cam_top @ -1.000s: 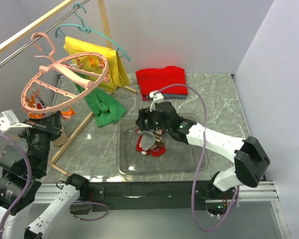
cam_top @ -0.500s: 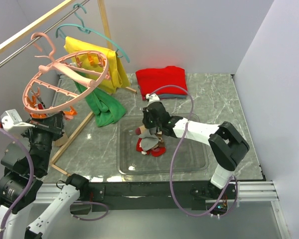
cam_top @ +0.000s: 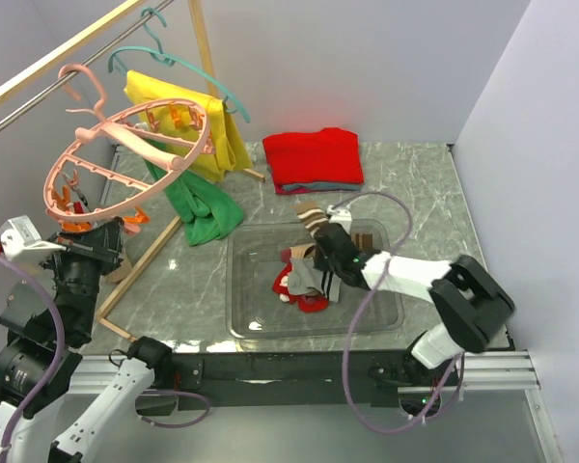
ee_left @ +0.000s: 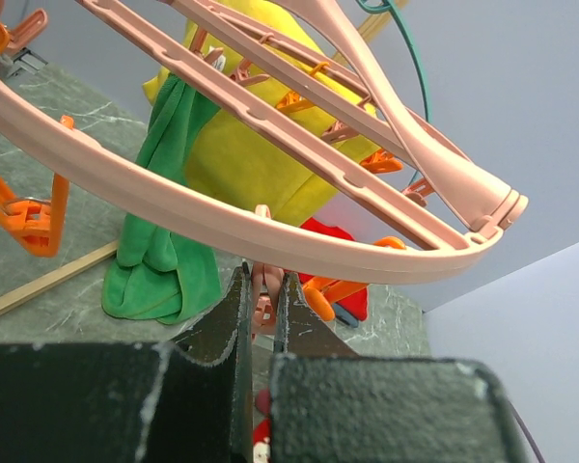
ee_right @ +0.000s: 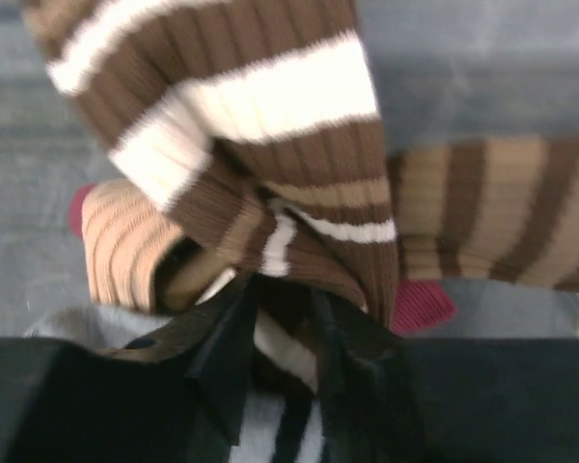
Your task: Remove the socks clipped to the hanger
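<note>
The socks (cam_top: 304,286) lie heaped in a clear tray (cam_top: 246,323) on the worktop (cam_top: 415,183), well apart from the hanger (cam_top: 135,145). One brown striped sock (cam_top: 314,220) stands up out of the heap. The right tool (cam_top: 330,253) is part open at it, and the right wrist view shows its ribbed fabric not yet pinched between the two fingers. The sock is over the tray, so the step in hand is judged to be picking it up there.

The hanger hangs by its hook from the rail (cam_top: 39,82) at the left and sits tilted. The left tool (ee_left: 262,289) is closed on a pink clip (ee_left: 261,311) that hangs just below the ring's near rim. This grip probably steadies the ring or pinches the clip open.

Every clip in the left wrist view carries nothing. It cannot be told whether any sock is left clipped on the side of the ring nearest the left arm.
</note>
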Controlling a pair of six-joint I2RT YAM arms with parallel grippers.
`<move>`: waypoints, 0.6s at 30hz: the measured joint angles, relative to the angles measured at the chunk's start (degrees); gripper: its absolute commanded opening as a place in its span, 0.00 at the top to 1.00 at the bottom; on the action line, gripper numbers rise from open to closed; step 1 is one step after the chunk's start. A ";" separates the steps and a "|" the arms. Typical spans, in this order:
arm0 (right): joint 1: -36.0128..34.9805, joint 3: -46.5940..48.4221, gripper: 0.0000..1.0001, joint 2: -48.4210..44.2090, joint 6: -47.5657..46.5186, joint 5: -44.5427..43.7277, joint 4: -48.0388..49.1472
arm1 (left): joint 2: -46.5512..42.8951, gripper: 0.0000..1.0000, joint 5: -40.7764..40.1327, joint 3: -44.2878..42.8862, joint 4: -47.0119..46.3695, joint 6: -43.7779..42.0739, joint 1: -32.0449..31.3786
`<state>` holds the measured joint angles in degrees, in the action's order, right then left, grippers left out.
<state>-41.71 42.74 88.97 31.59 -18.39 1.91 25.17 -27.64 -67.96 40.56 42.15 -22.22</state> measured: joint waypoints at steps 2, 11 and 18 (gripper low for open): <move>0.02 -2.78 0.59 -4.31 0.59 -0.68 -1.22 | -0.42 0.97 0.00 0.33 -0.26 -0.13 0.00; 0.13 -10.43 0.37 -24.00 1.09 -2.08 -6.71 | -0.76 0.97 0.24 1.70 -0.94 -0.57 0.00; 0.61 -14.36 0.02 -30.21 -1.68 -2.36 -8.83 | -0.79 0.97 0.52 1.84 -0.98 -0.57 0.00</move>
<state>-41.10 28.38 58.76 29.91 -20.75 -6.92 24.38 -27.11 -66.13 39.57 41.58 -22.22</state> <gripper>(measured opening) 0.937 0.069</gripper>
